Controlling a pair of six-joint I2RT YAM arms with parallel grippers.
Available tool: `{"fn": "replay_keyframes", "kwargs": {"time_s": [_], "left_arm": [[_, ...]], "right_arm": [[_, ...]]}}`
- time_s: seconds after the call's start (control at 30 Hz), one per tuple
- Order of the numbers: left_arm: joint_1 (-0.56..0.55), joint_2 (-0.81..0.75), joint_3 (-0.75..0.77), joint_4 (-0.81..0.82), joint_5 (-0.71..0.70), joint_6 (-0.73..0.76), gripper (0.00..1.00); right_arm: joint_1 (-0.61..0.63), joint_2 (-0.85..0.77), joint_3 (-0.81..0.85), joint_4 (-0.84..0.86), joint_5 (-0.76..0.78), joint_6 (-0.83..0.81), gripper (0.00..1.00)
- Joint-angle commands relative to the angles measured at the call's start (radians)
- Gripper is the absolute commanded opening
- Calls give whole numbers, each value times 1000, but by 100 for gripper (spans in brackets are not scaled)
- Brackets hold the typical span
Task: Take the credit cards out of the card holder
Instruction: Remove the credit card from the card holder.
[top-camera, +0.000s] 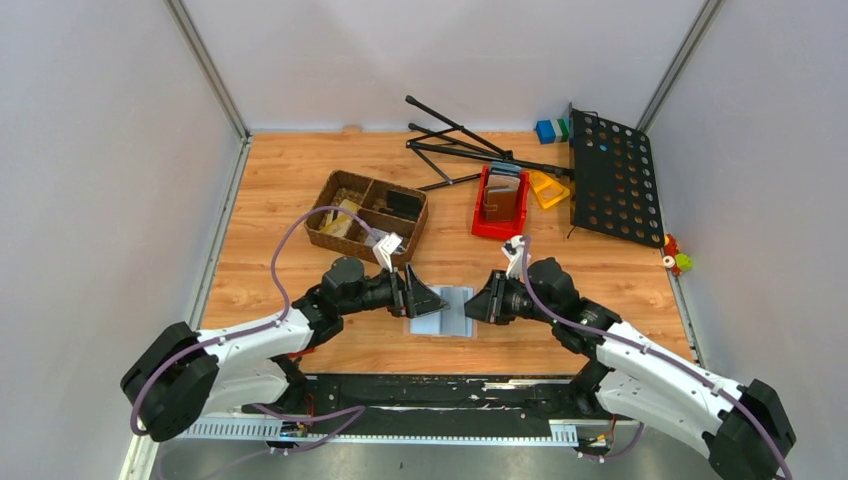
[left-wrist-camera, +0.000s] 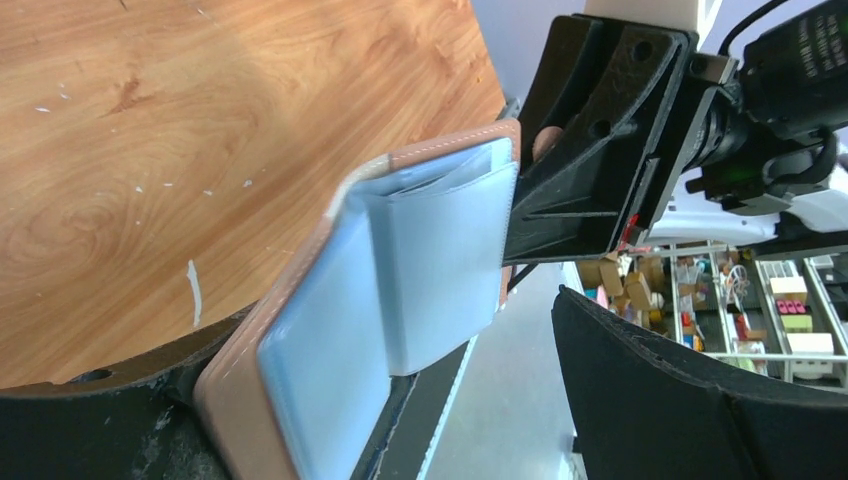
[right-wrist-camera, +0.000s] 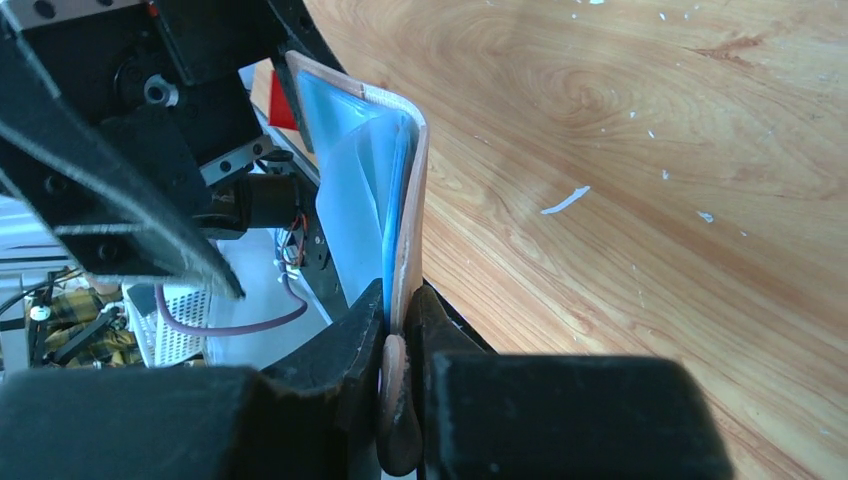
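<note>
Right gripper (right-wrist-camera: 400, 330): jaws are standing narrow, almost together, and are clamping one free edge of the small flat bifold card holder, tan-brown leather outside with a pale blue-grey lining (left-wrist-camera: 440, 260). In the right wrist view the leather rim is sitting pinched between the two black fingers (right-wrist-camera: 335, 365), and the rest of the panel is rising away from the jaws, upright on its edge.

Left gripper (top-camera: 424, 299): jaws are standing wide. In the left wrist view one black finger (left-wrist-camera: 90, 430) is lying under the near panel, with the leather outside touching it. The other finger is hanging well apart on the opposite side, touching nothing. No pinch on this side.

Card holder: it is hanging open between the two sets of jaws, lifted off the light wood-grain surface (left-wrist-camera: 150, 150), with the fold running across the gap. The two panels are spreading at an angle rather than lying flat. The lining is showing layered pocket flaps on the panel nearer the right jaws, and pale stitching is running along the leather rim. What is sitting inside the pockets is not readable here.

Beyond the left jaws, a brown woven basket with compartments (top-camera: 365, 210) is resting on the surface. Beyond the right jaws are a small red plastic bin (top-camera: 500, 205) and a black perforated metal panel (top-camera: 612, 178).
</note>
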Motion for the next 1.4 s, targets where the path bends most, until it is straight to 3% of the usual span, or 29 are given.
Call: {"fn": "replay_keyframes", "kwargs": {"time_s": [0.0,0.4,0.63,0.77,0.93,1.37], "left_arm": [[-43,47,70,27,-46,36,100],[-50,165,87,79,-143,-42,100],[-50,202,71,155,-148,-95,100],[-50,202,80,98,-163,-82,99],[-50,204,78,78,-155,-75,77],[-50,168,46,81,-151,-77,63]], "right_arm": [[11,65,100,-10,25,-11,0],[87,145,181,-95,98,-102,1],[107,160,191,-92,89,-127,8],[111,167,186,-71,60,-131,16],[111,144,177,-78,80,-118,25],[103,123,137,-62,89,-78,30]]}}
